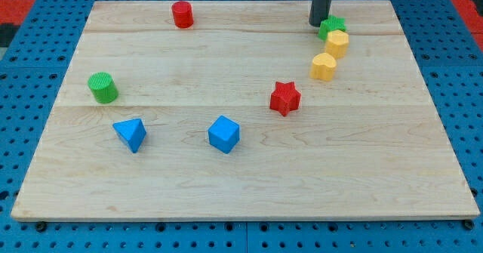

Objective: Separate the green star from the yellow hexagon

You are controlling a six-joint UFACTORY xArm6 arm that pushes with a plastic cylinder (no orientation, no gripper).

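Up near the view's top right, my tip point(317, 24) rests just left of the green star point(330, 27); no pincer shows, only a rod; the star touches the yellow hexagon point(337, 43) below it; its points and facing are hard to read, perhaps partly hidden by the hexagon; a second yellow block point(324, 66) sits close below.

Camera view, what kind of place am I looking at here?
Probably a robotics lab bench: a wooden board sits on a blue perforated mounting plate, with small coloured test blocks like the green star and yellow hexagon beside my tip.
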